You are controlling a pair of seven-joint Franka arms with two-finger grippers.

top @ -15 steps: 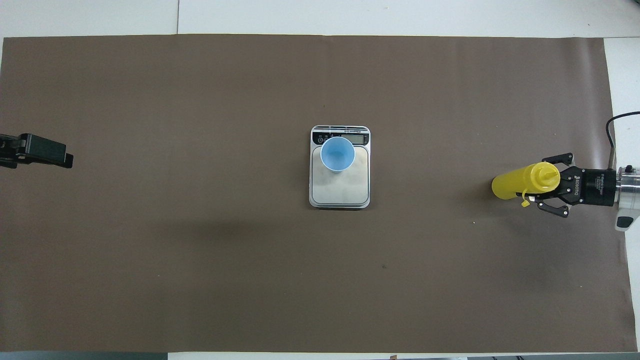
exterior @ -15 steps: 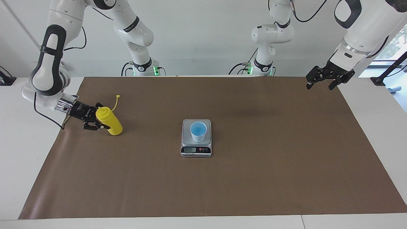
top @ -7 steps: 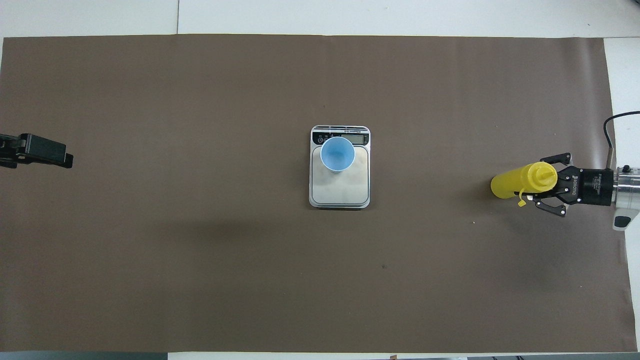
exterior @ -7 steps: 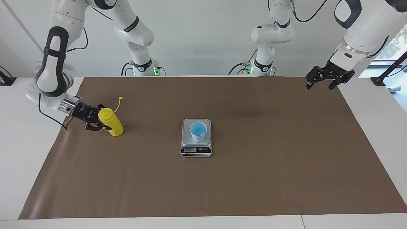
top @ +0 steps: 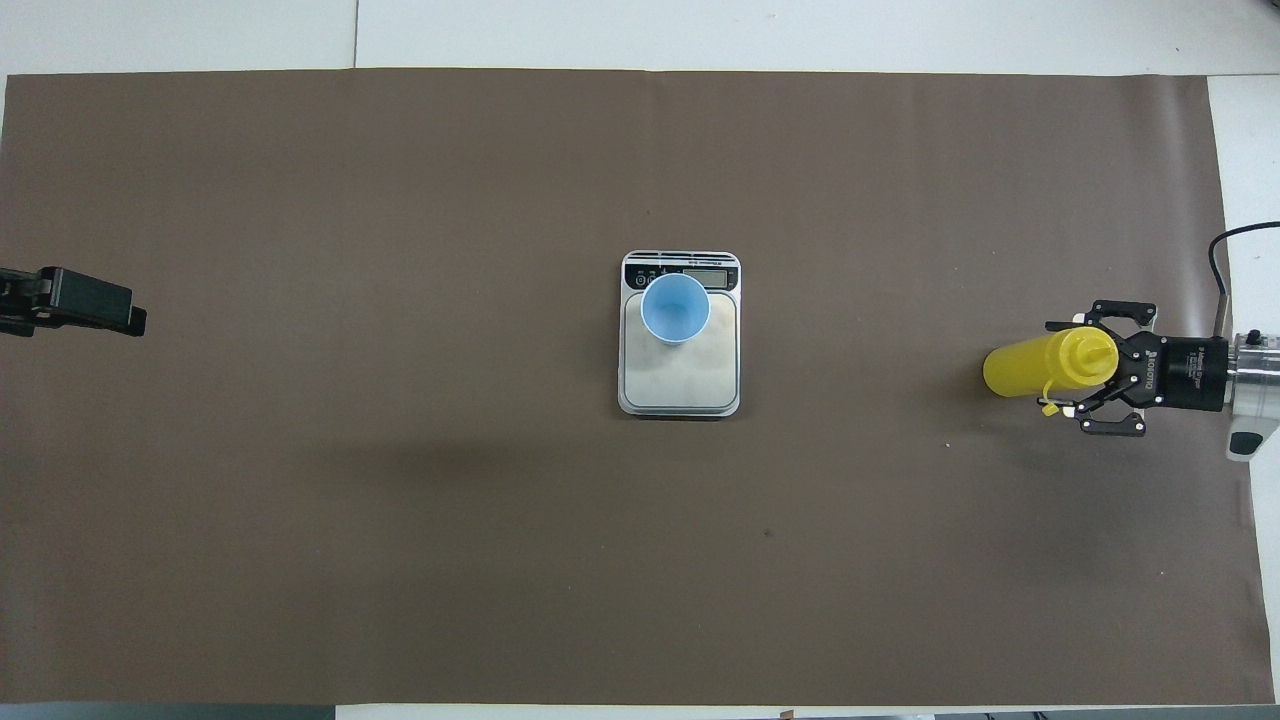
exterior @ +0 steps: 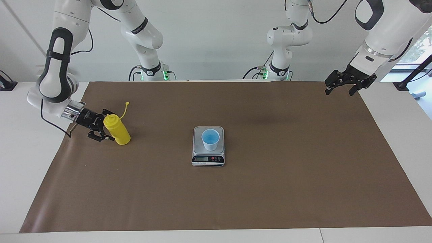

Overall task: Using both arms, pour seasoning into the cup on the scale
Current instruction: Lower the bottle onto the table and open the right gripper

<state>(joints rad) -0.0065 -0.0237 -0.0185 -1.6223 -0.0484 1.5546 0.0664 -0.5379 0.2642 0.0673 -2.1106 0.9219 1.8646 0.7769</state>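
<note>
The yellow seasoning bottle (exterior: 118, 131) (top: 1035, 366) stands on the brown mat at the right arm's end of the table, its cap dangling on its tether. My right gripper (exterior: 108, 126) (top: 1066, 367) is open, its fingers spread on either side of the bottle's upper part without pressing it. The light blue cup (exterior: 210, 139) (top: 675, 308) sits on the scale (exterior: 208, 159) (top: 680, 388) at the middle of the mat. My left gripper (exterior: 341, 88) (top: 120, 315) waits open, raised over the mat's edge at the left arm's end.
The brown mat (exterior: 270, 189) covers most of the white table. The arms' bases stand along the table edge nearest the robots. Bare mat lies between the bottle and the scale.
My right gripper has opened and let go of the bottle, which still stands upright on the mat. The left arm has not moved.
</note>
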